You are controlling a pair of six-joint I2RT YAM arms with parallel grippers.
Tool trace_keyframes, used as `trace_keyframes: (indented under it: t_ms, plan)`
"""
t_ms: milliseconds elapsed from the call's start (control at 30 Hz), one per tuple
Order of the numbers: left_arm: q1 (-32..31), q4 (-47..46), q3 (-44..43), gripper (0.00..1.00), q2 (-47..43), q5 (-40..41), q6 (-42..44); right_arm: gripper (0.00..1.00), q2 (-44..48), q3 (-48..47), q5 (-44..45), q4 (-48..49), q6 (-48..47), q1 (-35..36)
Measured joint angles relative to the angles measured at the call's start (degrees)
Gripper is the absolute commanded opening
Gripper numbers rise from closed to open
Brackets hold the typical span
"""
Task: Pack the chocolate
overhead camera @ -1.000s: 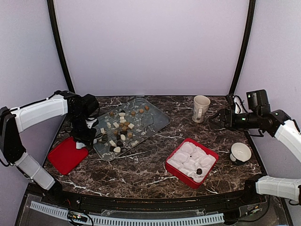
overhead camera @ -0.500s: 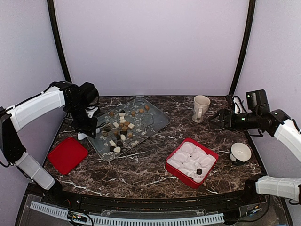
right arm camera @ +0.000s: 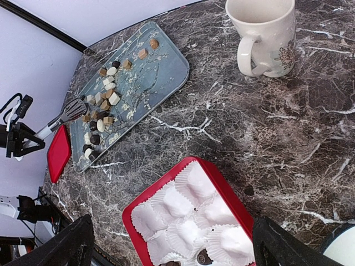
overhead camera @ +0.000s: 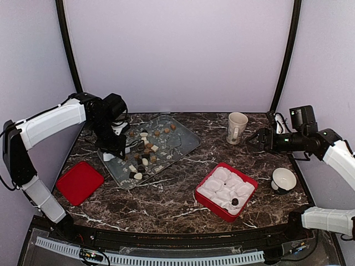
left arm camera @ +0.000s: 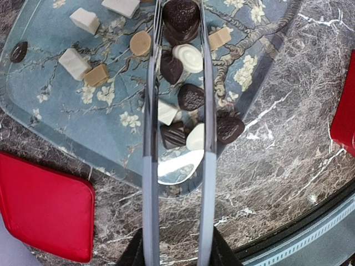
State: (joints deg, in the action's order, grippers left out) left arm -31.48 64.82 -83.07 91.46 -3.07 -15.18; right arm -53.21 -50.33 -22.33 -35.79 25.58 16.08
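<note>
The chocolate (overhead camera: 145,148) lies as small dark, tan and white pieces on a blue flowered glass tray (overhead camera: 178,139), which also shows in the left wrist view (left arm camera: 50,105). My left gripper (overhead camera: 113,145) hangs over the tray's left side, shut on metal tongs (left arm camera: 206,111). A dark heart-shaped chocolate (left arm camera: 180,19) sits between the tongs' tips, above the other pieces. A red box (overhead camera: 250,184) with a white paper insert holds two dark chocolates (overhead camera: 235,201). My right gripper (overhead camera: 256,139) stands open at the right, high above the box (right arm camera: 222,183), with nothing in it.
The box's red lid (overhead camera: 79,182) lies flat at the left front. A cream mug (overhead camera: 237,127) stands at the back right. A small white cup (overhead camera: 284,179) sits near the right edge, beside the box. Bare marble lies between tray and box.
My left arm has swung from beside the red lid up and to the right, over the tray's left side, carrying the tongs. The right arm has not moved.
</note>
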Motion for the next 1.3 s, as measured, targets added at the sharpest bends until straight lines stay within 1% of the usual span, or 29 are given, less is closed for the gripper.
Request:
trace_keyframes:
  t_ms: [267,367,700,933,1133,1300]
  plan:
    - [-2.4,-2.6,-2.8,0.17,3.8,-1.5,0.5,1.00,0.0,0.1,0.0,0.0,0.0,0.0]
    - [-4.2,-3.3,-4.6,0.17,5.3,-2.3,0.9,1.00,0.0,0.1,0.0,0.0,0.0,0.0]
    - [-16.4,-7.8,-13.6,0.16,11.2,-7.9,1.9,1.00,0.0,0.1,0.5,0.0,0.4,0.0]
    - [-25.7,-12.2,-20.9,0.16,18.0,-12.7,2.2,1.00,0.0,0.1,1.6,-0.1,0.7,0.0]
    - [-30.5,-14.0,-25.2,0.16,24.6,-15.4,3.1,1.00,0.1,0.1,2.9,-0.9,0.7,-0.2]
    - [-32.3,-14.8,-26.8,0.16,28.9,-16.6,4.0,1.00,0.7,0.1,3.8,-2.0,0.7,-0.5]
